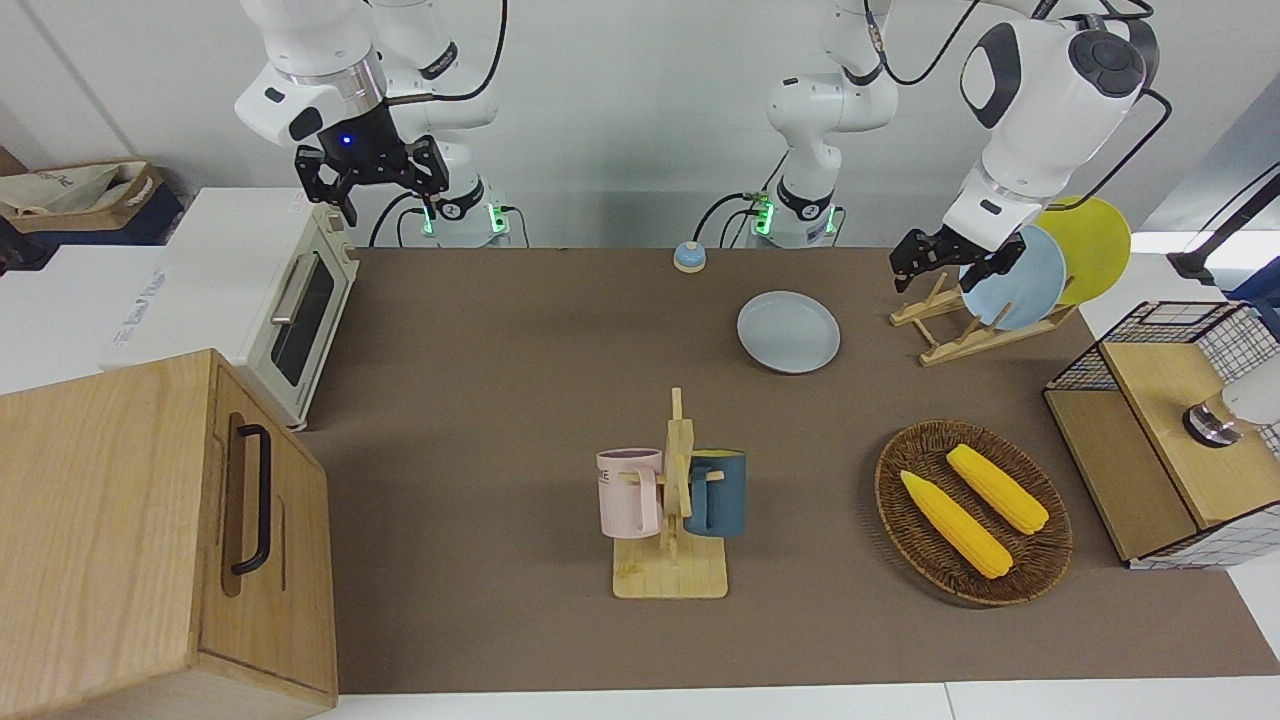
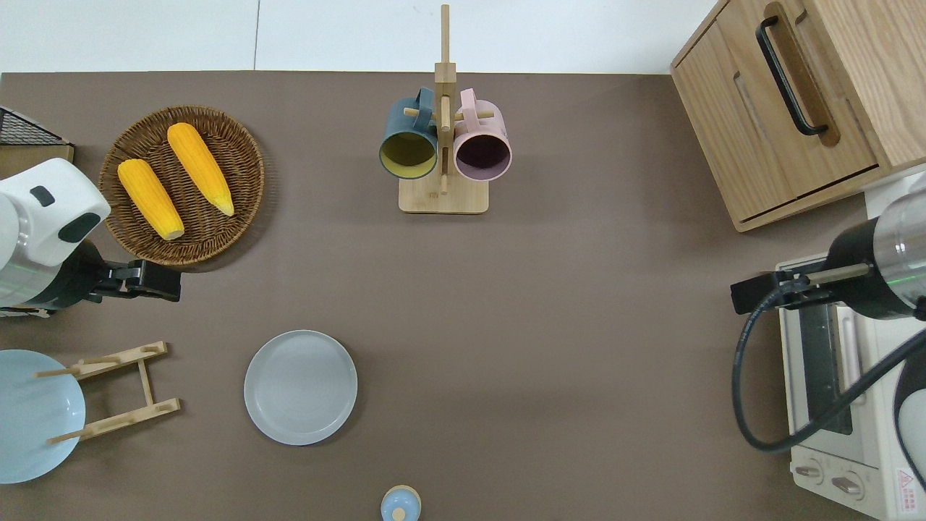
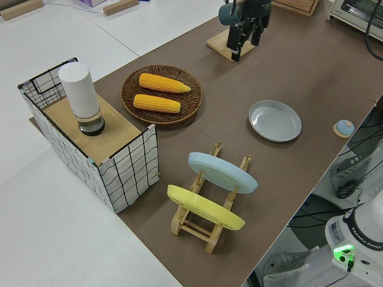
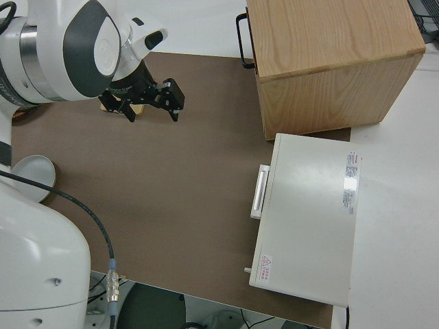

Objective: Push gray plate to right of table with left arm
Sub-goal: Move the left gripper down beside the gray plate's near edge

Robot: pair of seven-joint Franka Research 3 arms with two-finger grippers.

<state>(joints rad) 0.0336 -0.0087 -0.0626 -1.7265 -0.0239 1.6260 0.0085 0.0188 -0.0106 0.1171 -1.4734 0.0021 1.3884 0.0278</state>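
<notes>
Front view: the gray plate lies flat on the table, near the robots' edge and toward the left arm's end, just beside the wooden plate rack that carries the blue plate and the yellow plate. The left gripper hangs in the air by that rack, holding nothing; its fingers are spread. The right arm is parked.

Overhead view: the left gripper hovers over bare table between the wicker basket of corn and the rack. The gray plate sits nearer to the robots than the spot under the gripper, and further toward the right arm's end; the two are well apart. This looks like the approach step, no contact made yet. The next move calls for the gripper to drop low beside the rim on the rack's side, then sweep toward the right arm's end, where open table lies.

Left side view: the gripper shows high above the table with the plate clear of it, untouched.

Right side view: most of the plate shows, partly hidden by the arm.
</notes>
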